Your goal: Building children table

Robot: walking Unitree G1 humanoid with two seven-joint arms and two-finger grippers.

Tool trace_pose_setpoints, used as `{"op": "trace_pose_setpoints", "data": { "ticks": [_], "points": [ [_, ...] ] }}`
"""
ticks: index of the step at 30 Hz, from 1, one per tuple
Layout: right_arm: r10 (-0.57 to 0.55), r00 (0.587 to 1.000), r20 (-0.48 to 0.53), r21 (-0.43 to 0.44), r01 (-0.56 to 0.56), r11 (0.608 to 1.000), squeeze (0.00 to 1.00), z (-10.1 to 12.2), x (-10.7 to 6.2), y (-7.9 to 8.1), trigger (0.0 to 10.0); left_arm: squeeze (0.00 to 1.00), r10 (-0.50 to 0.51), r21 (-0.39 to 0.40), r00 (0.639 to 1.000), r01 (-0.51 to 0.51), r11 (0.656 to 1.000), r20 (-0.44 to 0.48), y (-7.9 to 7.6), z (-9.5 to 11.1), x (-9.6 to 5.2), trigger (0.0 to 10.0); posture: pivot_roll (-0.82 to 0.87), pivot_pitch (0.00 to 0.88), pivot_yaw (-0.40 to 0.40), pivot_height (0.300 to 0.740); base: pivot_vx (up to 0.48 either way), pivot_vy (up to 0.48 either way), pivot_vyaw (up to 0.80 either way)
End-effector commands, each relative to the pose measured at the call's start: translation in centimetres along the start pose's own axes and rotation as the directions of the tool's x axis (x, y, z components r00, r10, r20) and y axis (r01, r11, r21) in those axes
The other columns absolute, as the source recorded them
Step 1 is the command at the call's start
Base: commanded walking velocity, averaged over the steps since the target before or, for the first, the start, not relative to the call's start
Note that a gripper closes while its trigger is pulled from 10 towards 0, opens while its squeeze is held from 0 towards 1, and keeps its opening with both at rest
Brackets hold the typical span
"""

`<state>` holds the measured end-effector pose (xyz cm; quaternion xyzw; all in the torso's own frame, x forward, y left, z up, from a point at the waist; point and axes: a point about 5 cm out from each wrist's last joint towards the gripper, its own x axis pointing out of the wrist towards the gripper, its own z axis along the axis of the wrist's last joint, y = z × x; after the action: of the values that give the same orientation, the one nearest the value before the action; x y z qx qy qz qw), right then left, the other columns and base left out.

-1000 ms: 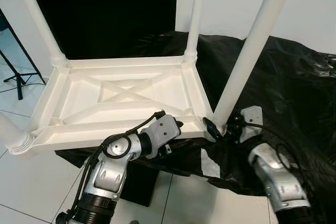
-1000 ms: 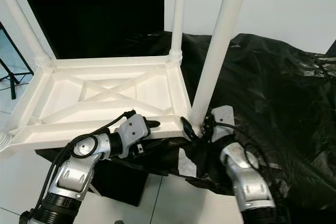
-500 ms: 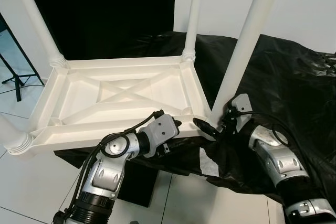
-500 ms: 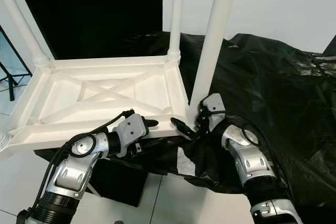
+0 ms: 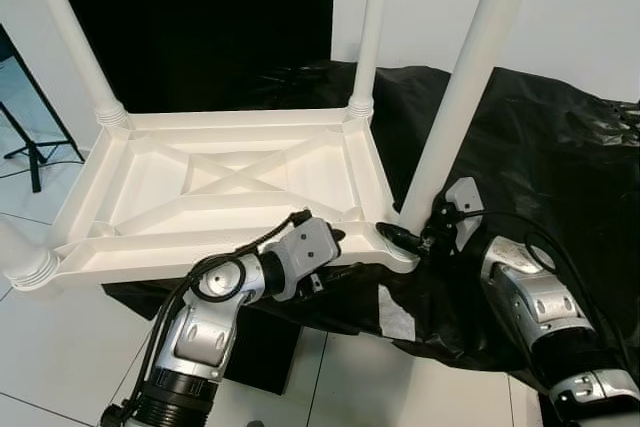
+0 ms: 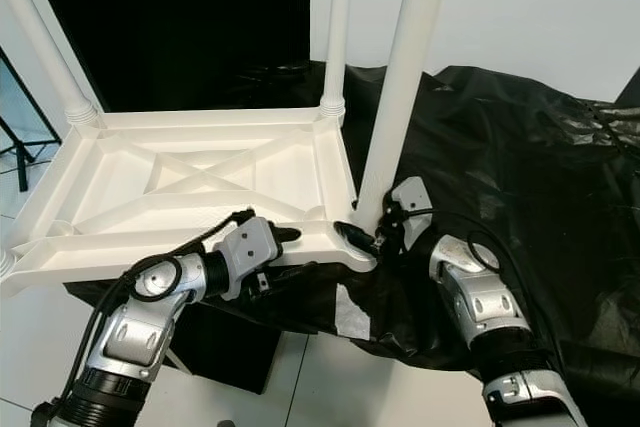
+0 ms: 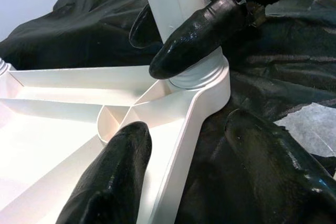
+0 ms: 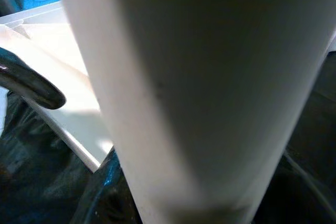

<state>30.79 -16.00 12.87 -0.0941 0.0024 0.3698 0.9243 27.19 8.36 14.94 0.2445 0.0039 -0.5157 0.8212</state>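
A: Since a second ago the right pincer [image 5: 402,238] has turned about the foot of the near leg [image 5: 455,97], and the view has shifted slightly.

B: Where is the tabletop?

A: The tabletop [image 5: 225,197] lies upside down on a black sheet [image 5: 560,167], legs pointing up. The near leg stands in its corner socket [image 7: 202,74].

B: And the pincers?

A: The right one closes round the leg just above the socket. The left pincer [image 7: 194,171] is spread open astride the tabletop's front rim, touching nothing firmly that I can tell.

B: How to seat the leg well?

A: Likely keep it upright, twist steadily, and brace the rim so the tabletop cannot slide.
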Motion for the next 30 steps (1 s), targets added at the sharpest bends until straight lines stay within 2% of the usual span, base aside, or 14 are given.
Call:
{"op": "trace_pose_setpoints", "data": {
  "ticks": [1, 6, 10, 13, 14, 16, 18, 20, 25, 26, 27, 28, 29, 30],
  "points": [
    [-0.069, 0.995, -0.069, 0.02, 0.07, 0.997, 0.0, -1.4, -0.3, 0.7, 0.0, 0.0, 0.135, -0.017, 0.991, -0.135, 0.991, -0.006, 0.6, -0.2, -0.1, 10.0, 0.01, 0.0, -0.041, 0.74, 0.0, 0.0, 0.0],
    [-0.172, 0.983, -0.064, 0.026, 0.174, 0.984, 0.0, -1.4, -0.4, 1.2, 0.0, 0.0, 0.126, -0.017, 0.992, -0.126, 0.992, -0.004, 0.4, -0.2, 0.0, 10.0, 0.0, 0.0, -0.037, 0.74, 0.0, 0.0, 0.0],
    [-0.338, 0.939, -0.072, 0.077, 0.343, 0.936, 0.0, -1.4, -0.7, 2.1, 0.0, 0.0, 0.122, -0.016, 0.993, -0.122, 0.992, -0.004, 0.5, -0.2, 0.1, 10.0, 0.0, 0.0, -0.034, 0.74, 0.0, 0.0, 0.0],
    [-0.473, 0.876, -0.097, 0.096, 0.481, 0.871, 0.0, -1.6, -0.9, 2.7, 0.0, 0.0, 0.121, -0.016, 0.993, -0.121, 0.993, -0.002, 0.5, -0.1, 0.1, 10.0, -0.01, 0.0, -0.029, 0.74, 0.0, 0.0, 0.0],
    [-0.473, 0.876, -0.097, 0.096, 0.481, 0.871, 0.0, -1.6, -0.9, 2.7, 0.0, 0.0, 0.121, -0.016, 0.993, -0.121, 0.993, -0.002, 0.5, -0.1, 0.1, 10.0, -0.01, 0.0, -0.029, 0.74, 0.0, 0.0, 0.0],
    [-0.617, 0.778, -0.122, 0.093, 0.628, 0.773, 0.0, -1.6, -0.9, 3.0, 0.0, 0.0, 0.116, -0.015, 0.993, -0.116, 0.993, -0.001, 0.5, -0.1, 0.1, 10.0, -0.01, 0.0, -0.028, 0.74, 0.0, 0.0, 0.0],
    [-0.644, 0.754, -0.13, 0.093, 0.656, 0.749, 0.0, -1.6, -1.0, 3.1, 0.0, 0.0, 0.115, -0.014, 0.993, -0.115, 0.993, -0.001, 0.5, -0.2, 0.2, 10.0, -0.01, 0.0, -0.028, 0.74, 0.0, 0.0, 0.0],
    [-0.714, 0.686, -0.136, 0.094, 0.727, 0.68, 0.0, -1.5, -1.2, 3.2, 0.0, 0.0, 0.113, -0.016, 0.994, -0.113, 0.993, 0.001, 0.4, -0.1, 0.2, 10.0, -0.01, 0.0, -0.028, 0.74, 0.0, 0.0, 0.0],
    [-0.733, 0.667, -0.131, 0.116, 0.745, 0.657, 0.0, -1.2, -1.1, 3.5, 0.0, 0.0, 0.111, -0.017, 0.994, -0.111, 0.994, 0.002, 0.4, -0.1, 0.2, 10.0, -0.02, 0.0, -0.022, 0.74, 0.0, 0.0, 0.0],
    [-0.732, 0.669, -0.132, 0.119, 0.744, 0.658, 0.0, -1.1, -1.1, 3.6, 0.8, 0.0, 0.108, -0.015, 0.994, -0.108, 0.994, 0.001, 0.4, -0.1, 0.2, 10.0, -0.02, 0.0, -0.025, 0.74, 0.0, 0.0, 0.0],
    [-0.731, 0.669, -0.133, 0.119, 0.743, 0.659, 0.0, -1.0, -1.1, 3.7, 3.9, 0.0, 0.106, -0.014, 0.994, -0.106, 0.994, 0.001, 0.4, -0.1, 0.2, 10.0, -0.02, 0.0, -0.026, 0.74, 0.0, 0.0, 0.0],
    [-0.731, 0.669, -0.133, 0.119, 0.743, 0.659, 0.0, -1.0, -1.1, 3.7, 3.9, 0.0, 0.106, -0.014, 0.994, -0.106, 0.994, 0.001, 0.4, -0.1, 0.2, 10.0, -0.02, 0.0, -0.026, 0.74, 0.0, 0.0, 0.0],
    [-0.727, 0.673, -0.133, 0.116, 0.739, 0.663, 0.0, -0.9, -1.1, 3.8, 10.0, 0.0, 0.107, -0.012, 0.994, -0.107, 0.994, 0.001, 0.5, -0.1, 0.2, 10.0, -0.02, 0.0, -0.028, 0.74, 0.0, 0.0, 0.0],
    [-0.727, 0.673, -0.133, 0.116, 0.739, 0.663, 0.0, -0.9, -1.1, 3.8, 10.0, 0.0, 0.107, -0.012, 0.994, -0.107, 0.994, 0.001, 0.5, -0.1, 0.2, 10.0, -0.02, 0.0, -0.028, 0.74, 0.0, 0.0, 0.0]
  ]
}}
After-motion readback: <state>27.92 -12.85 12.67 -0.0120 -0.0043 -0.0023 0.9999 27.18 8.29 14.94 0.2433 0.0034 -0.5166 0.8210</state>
